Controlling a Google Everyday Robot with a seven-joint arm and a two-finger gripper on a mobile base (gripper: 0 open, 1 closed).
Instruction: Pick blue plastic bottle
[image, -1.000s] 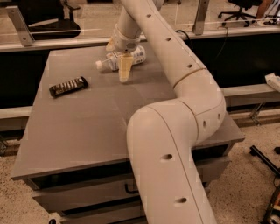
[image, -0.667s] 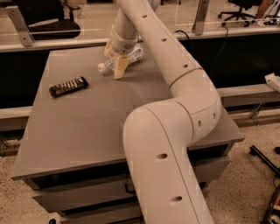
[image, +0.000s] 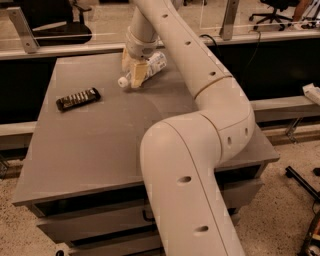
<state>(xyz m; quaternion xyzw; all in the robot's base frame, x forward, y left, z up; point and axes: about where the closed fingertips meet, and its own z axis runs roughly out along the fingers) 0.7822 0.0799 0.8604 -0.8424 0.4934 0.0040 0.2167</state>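
At far side of table (image: 90, 150), blue plastic bottle (image: 155, 61) lying on side, cap pointing left. Gripper (image: 134, 70) pressing down over its neck end; jaws closing. Grasp step running; next move calling for firm hold, then straight lift. Dark packet (image: 78, 98) lying well left.

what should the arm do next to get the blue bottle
Probably firm up the grasp before any lift: the gripper sits down over the blue plastic bottle near its cap end, and the bottle lies on its side on the table, not yet raised.
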